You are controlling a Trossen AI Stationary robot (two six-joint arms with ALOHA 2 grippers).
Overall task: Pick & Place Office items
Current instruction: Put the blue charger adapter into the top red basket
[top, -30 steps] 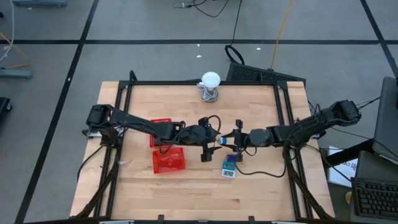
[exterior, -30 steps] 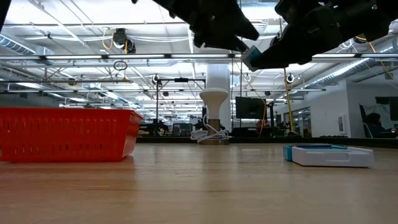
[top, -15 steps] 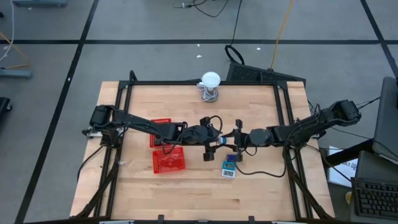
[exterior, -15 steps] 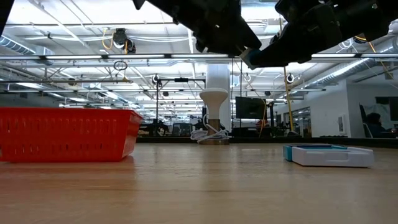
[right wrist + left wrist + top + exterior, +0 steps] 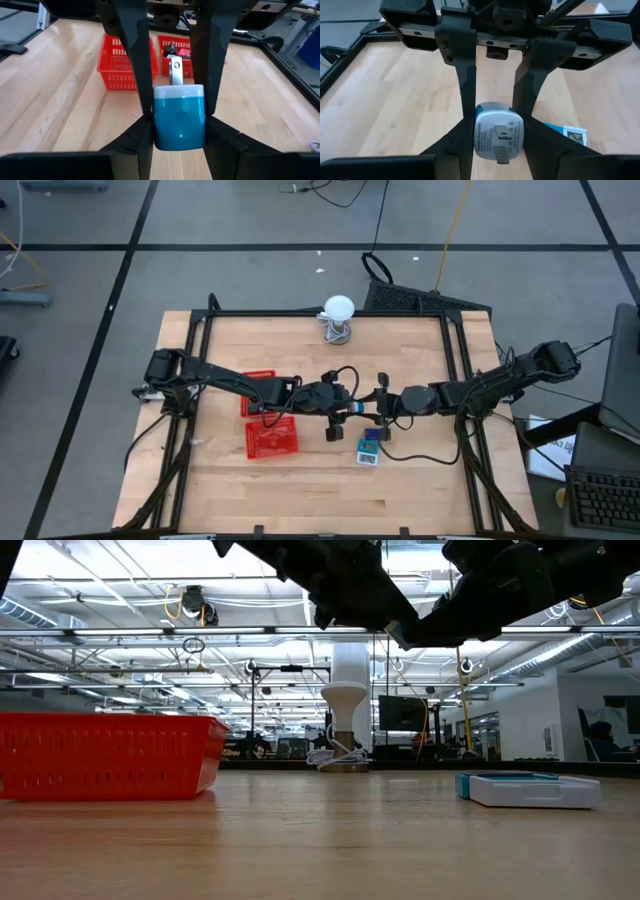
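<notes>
A handover is under way above the middle of the surface [image 5: 400,490]: both the left end effector [image 5: 345,406] and the right end effector [image 5: 372,406] are clamped on one teal-and-white adapter [image 5: 179,116]. I judge one must next release. Farther off, the teal digital timer lies flat, and beyond stand the red trays [image 5: 150,61].

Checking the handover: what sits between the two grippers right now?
A blue-and-white plug adapter, held in the right gripper and reaching the left gripper above mid-table. Both wrist views show it.
</notes>
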